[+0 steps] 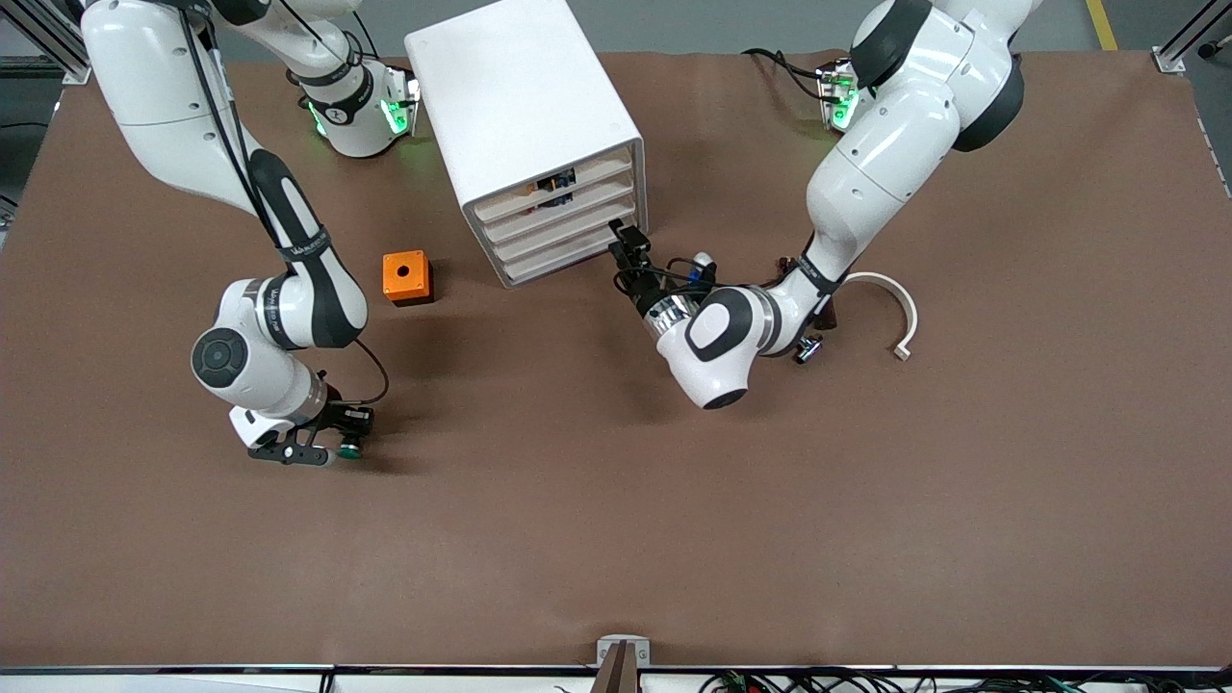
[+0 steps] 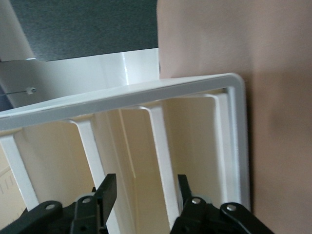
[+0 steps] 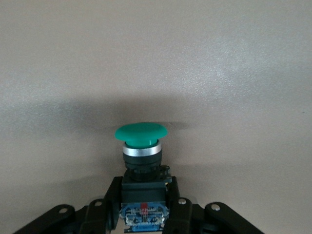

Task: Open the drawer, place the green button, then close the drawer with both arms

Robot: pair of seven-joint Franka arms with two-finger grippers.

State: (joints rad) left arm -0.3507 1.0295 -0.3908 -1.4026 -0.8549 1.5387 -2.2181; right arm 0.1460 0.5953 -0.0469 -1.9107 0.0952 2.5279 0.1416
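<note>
The white cabinet stands toward the robots' bases, with four shallow drawers that all look pushed in. The drawer is third from the top. My left gripper is at the end of the lower drawer fronts nearest the left arm. In the left wrist view the left gripper has its fingers apart, with a white rib between them. My right gripper is low over the table near the right arm's end. It is shut on the black-and-blue body of the green-capped button.
An orange cube with a hole sits on the brown table beside the cabinet, toward the right arm's end. A white curved strip and a small loose part lie by the left arm's forearm.
</note>
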